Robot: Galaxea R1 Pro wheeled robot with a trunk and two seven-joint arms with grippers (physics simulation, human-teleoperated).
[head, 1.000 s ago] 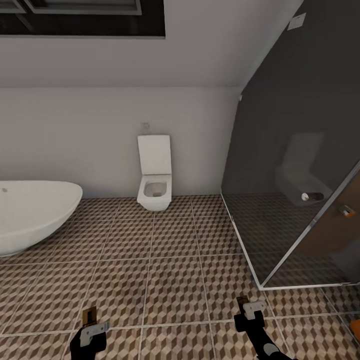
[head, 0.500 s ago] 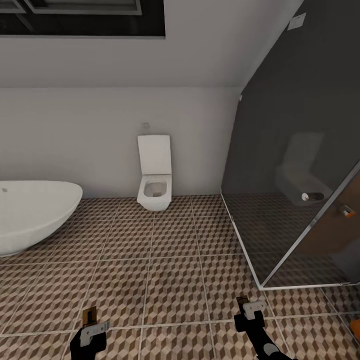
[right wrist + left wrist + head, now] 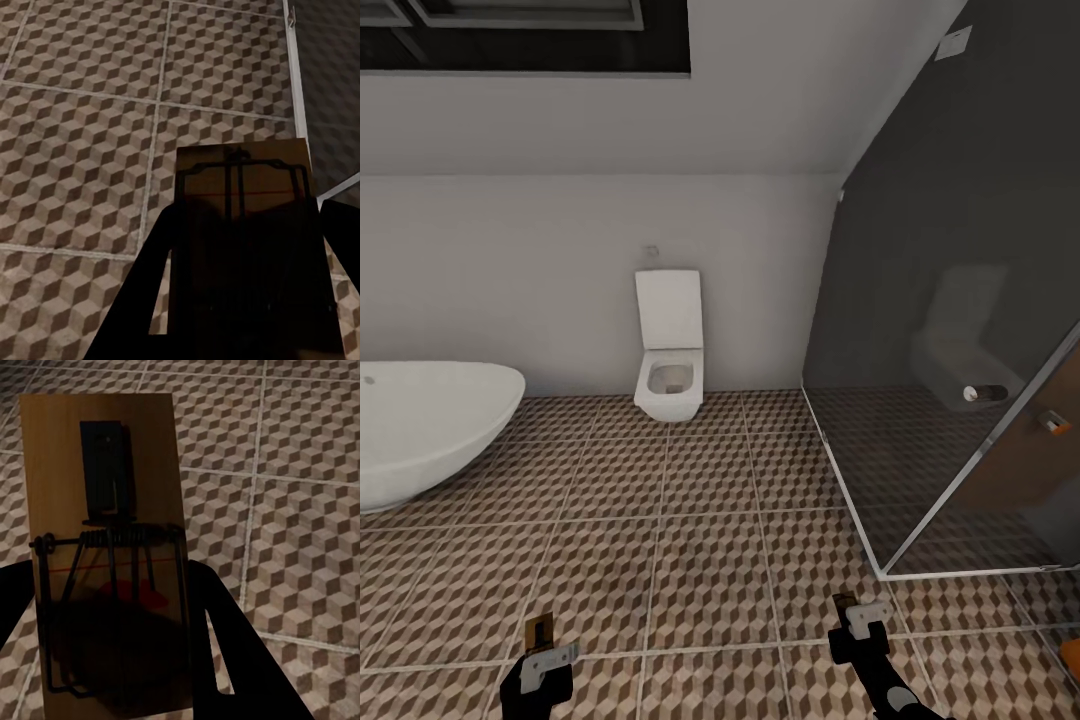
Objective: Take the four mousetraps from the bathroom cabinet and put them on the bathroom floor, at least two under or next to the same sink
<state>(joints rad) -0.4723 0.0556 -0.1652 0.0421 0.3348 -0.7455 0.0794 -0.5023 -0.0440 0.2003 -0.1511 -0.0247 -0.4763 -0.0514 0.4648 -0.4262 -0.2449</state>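
My left gripper (image 3: 541,652) and right gripper (image 3: 857,622) sit low in the head view, above the cube-patterned bathroom floor (image 3: 700,520). In the left wrist view, the left gripper (image 3: 112,607) is shut on a mousetrap (image 3: 150,450), a tan board with a black spring bar and a red patch. The right wrist view has the right gripper (image 3: 244,240) shut on a second mousetrap (image 3: 240,187), which is in shadow. From the head camera each mousetrap appears as a small brown edge (image 3: 540,630) (image 3: 844,602). The bathroom sink is out of view.
A white oval bathtub (image 3: 420,430) stands at the left. A white toilet (image 3: 669,350) is against the far wall. A dark glass shower enclosure (image 3: 960,350) fills the right side. An orange corner (image 3: 1072,655) pokes in at the lower right; I cannot tell what it is.
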